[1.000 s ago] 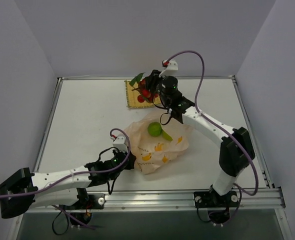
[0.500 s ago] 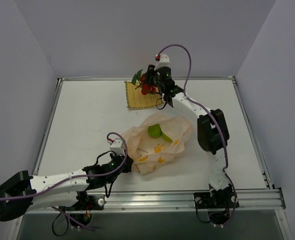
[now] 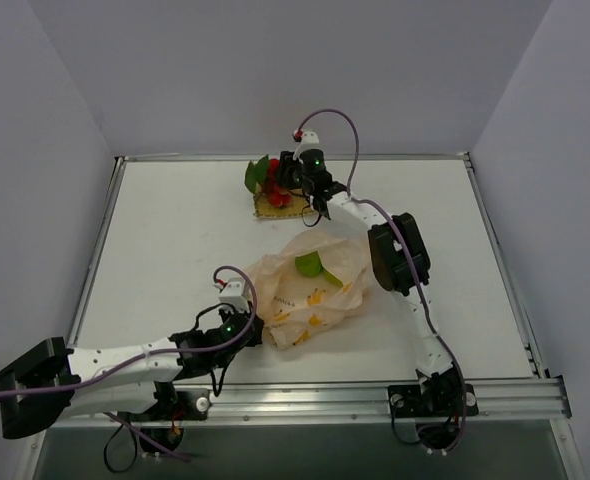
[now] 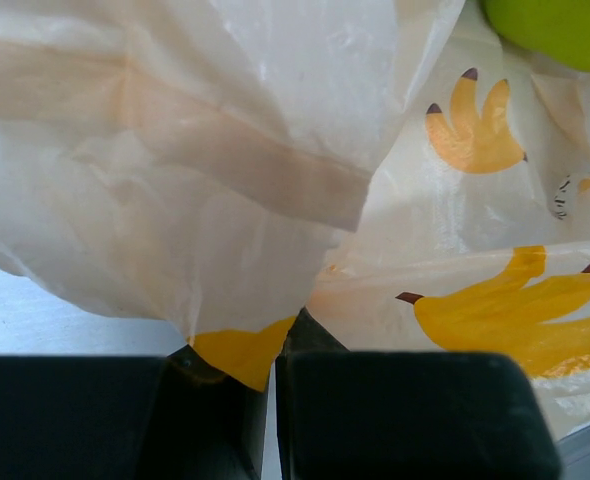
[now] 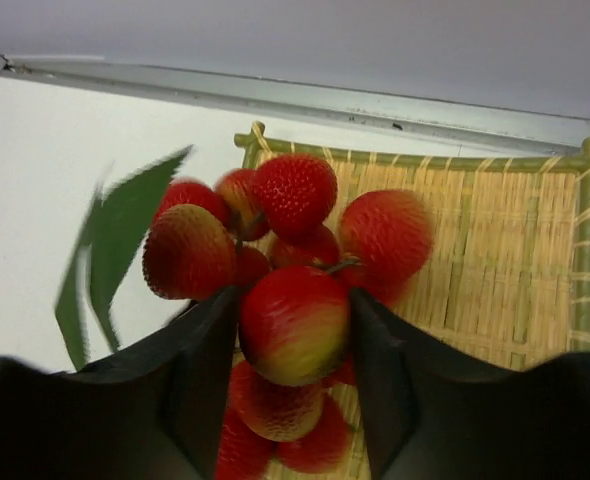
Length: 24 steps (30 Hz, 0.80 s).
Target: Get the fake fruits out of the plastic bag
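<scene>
White counter (image 3: 175, 230): at 12 o'clock the right gripper (image 5: 293, 330) is partly open around the berry cluster (image 5: 295, 190), over the woven mat (image 5: 495, 240). Toward 6 o'clock the left gripper (image 4: 273, 400) pinches an edge of the plastic bag (image 4: 225, 200); the lime-green fruit (image 3: 308, 264) sits in it.

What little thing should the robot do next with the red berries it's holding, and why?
Probably lower a little and open the right fingers. They are around the berries, which are over the yellow mat and out of the bag. A green fruit is left in the bag.
</scene>
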Tool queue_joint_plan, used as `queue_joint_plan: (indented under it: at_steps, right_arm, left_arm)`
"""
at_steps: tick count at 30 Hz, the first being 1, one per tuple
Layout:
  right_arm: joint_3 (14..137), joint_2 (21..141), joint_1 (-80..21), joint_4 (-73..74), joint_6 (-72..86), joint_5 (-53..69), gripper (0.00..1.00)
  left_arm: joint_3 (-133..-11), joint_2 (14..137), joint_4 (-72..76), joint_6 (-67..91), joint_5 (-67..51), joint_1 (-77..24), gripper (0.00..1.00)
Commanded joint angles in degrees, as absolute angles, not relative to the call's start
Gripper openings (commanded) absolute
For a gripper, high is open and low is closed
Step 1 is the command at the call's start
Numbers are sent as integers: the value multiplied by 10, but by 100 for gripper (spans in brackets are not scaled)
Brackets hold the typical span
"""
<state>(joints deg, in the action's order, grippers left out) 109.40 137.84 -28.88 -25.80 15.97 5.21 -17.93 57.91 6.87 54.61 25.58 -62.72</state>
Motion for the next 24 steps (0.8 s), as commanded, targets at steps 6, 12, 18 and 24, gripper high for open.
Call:
queue_joint_plan:
  at_steps: [6,12,18,24]
  right_arm:
    - [1097,1291,-289,-244,156,54,86]
    - [944,1116,-287,-238,157,43,97]
    - [715,883,-313,-206,182,13,88]
    - [558,679,-435,-94,214,-55,26]
  left_arm:
    - [-204,599,85,557,267,-628,2]
    - [-221,604,73,555,270,-628,2]
    - [-244,582,26,550,279,-629,17]
    - [-276,501,-63,509,279,-636,70]
